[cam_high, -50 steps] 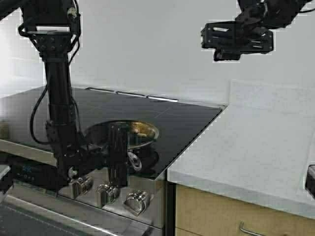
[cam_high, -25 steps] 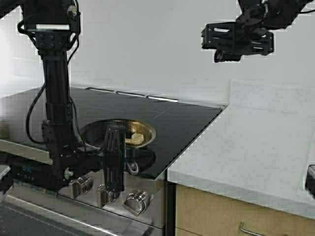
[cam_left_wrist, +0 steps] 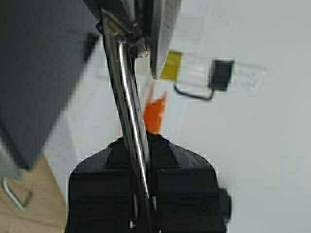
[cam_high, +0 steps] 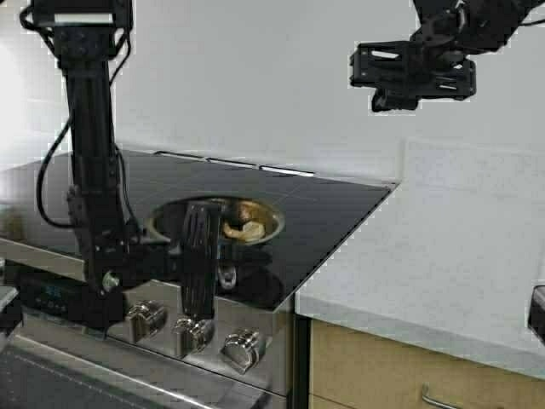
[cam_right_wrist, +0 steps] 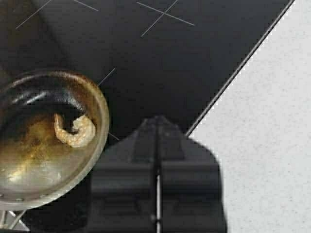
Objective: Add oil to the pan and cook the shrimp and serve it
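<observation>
The pan [cam_high: 264, 226], steel with a browned inside, hangs just above the black cooktop [cam_high: 332, 204] near its front edge. One curled pale shrimp [cam_high: 243, 228] lies in it, and the right wrist view shows that shrimp [cam_right_wrist: 75, 131] in the pan [cam_right_wrist: 99, 126] from overhead. My left gripper [cam_high: 203, 256] is shut on the pan's handle [cam_left_wrist: 127, 92], which runs between its fingers [cam_left_wrist: 175, 184]. High above the counter, my right gripper [cam_high: 415, 77] is shut and empty. The oil [cam_left_wrist: 171, 65] shows in its clear black-lidded jug on the white counter in the left wrist view.
A white counter [cam_high: 443, 256] adjoins the cooktop on the right, with wooden cabinets [cam_high: 383, 375] below. Steel knobs [cam_high: 243, 351] line the stove front. Something orange [cam_left_wrist: 154, 114] sits on the counter beyond the handle in the left wrist view.
My left arm has risen and carried the pan up from the cooktop and a little to the right. The shrimp slid inside the pan. The right gripper has hardly moved.
</observation>
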